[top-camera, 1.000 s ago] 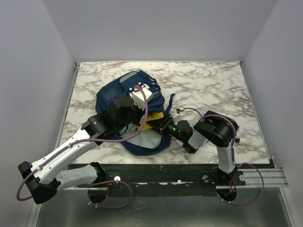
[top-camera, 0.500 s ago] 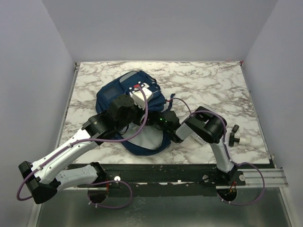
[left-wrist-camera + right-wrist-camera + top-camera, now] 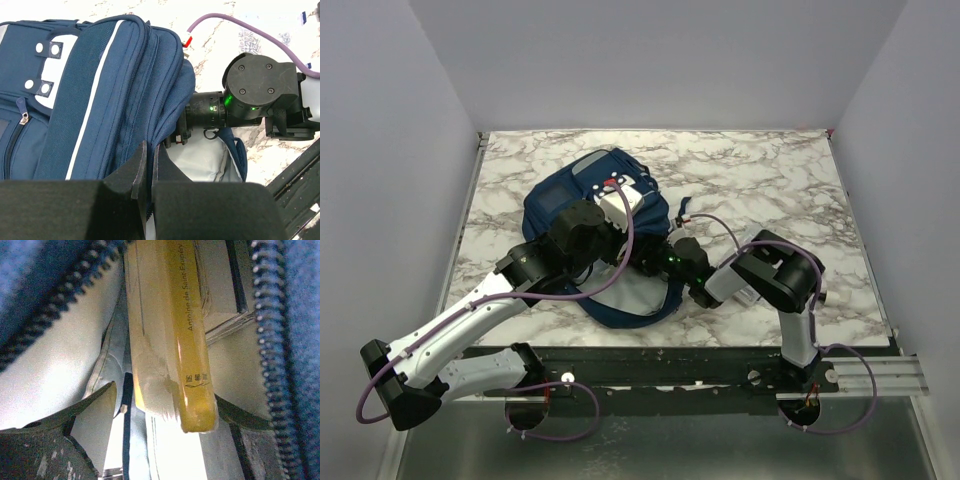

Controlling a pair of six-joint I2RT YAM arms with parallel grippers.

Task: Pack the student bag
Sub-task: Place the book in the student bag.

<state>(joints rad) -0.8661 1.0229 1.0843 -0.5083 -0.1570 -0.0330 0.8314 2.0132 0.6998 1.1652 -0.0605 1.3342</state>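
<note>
in the student bag [image 3: 100, 100], yellow book [image 3: 175, 340]

Navy student bag [image 3: 560, 200], seemingly grey lining [image 3: 200, 167], yellow book [image 3: 170, 330].

Overhead wide; wrist cameras close, sharing backpack [image 3: 555, 200].

Grey-veined marble table [image 3: 770, 170], plain pale walls [image 3: 650, 60], black front rail [image 3: 700, 370]
</note>
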